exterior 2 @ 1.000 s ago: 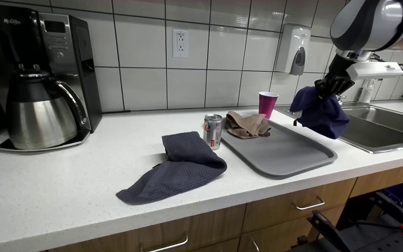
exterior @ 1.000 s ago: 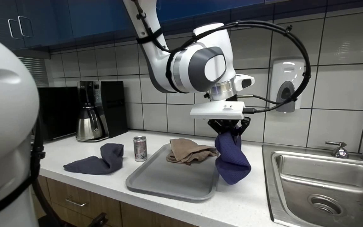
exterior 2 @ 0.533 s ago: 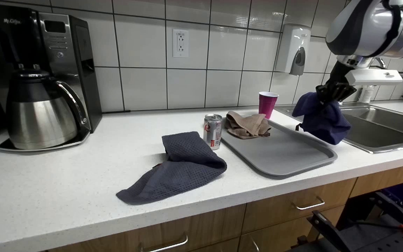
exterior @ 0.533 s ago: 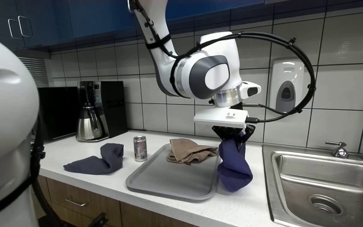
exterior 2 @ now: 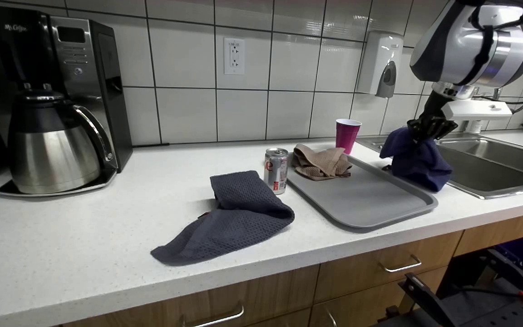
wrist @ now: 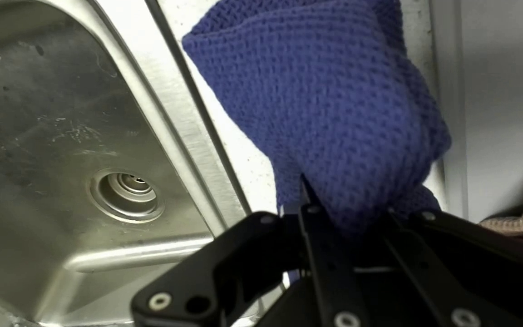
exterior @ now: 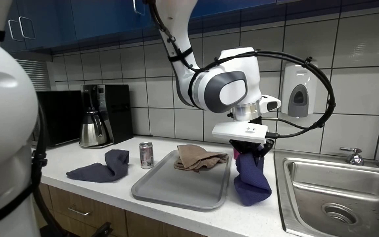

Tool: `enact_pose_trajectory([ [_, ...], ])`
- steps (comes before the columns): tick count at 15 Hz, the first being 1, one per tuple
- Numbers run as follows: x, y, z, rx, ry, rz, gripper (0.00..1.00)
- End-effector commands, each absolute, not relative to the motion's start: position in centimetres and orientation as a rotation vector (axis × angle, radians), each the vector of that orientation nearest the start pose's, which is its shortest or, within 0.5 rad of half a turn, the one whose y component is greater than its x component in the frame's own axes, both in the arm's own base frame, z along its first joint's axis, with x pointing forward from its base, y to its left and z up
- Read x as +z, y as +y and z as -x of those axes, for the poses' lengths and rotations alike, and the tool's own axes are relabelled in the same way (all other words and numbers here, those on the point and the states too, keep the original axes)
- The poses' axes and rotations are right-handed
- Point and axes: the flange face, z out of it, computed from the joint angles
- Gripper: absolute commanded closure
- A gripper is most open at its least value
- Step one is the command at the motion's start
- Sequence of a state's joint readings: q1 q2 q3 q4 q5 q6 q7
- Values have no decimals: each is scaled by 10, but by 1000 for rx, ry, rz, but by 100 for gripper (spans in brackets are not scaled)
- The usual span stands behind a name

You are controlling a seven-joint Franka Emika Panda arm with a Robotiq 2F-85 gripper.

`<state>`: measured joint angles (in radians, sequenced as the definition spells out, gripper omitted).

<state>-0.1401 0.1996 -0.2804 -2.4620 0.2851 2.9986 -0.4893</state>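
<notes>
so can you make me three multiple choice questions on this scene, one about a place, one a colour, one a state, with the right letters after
1. Where is the brown cloth in relation to the gray tray?
A) under it
B) beside it
C) on it

2. What colour is the outside of the cup?
A) pink
B) green
C) yellow

3. How does the gripper stand at the blue cloth?
A) wide open, apart from it
B) shut on it
C) shut on nothing, well above it

1: C, since both exterior views show the brown cloth lying on the far end of the gray tray.
2: A, since the cup's outer side shows pink below a white rim in an exterior view.
3: B, since the wrist view shows the blue cloth bunched in the gripper's grasp.
</notes>
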Motion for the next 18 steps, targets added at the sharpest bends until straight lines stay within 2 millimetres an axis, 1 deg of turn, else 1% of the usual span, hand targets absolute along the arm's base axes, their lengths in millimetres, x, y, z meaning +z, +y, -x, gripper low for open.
enact_pose_trajectory([
  [1,241,-243,-473,-495,277,3197,97],
  [6,217,-250,-483,-450,257,3196,97],
  [9,207,-252,-489,-428,255,3195,97],
  [10,205,-254,-491,-426,258,3193,64],
  [11,204,-255,-493,-425,262,3191,63],
  [13,203,-256,-495,-429,265,3188,49],
  [14,204,-256,-496,-432,266,3187,41],
  [17,209,-254,-498,-444,264,3186,19],
  [18,210,-253,-498,-448,263,3187,11],
])
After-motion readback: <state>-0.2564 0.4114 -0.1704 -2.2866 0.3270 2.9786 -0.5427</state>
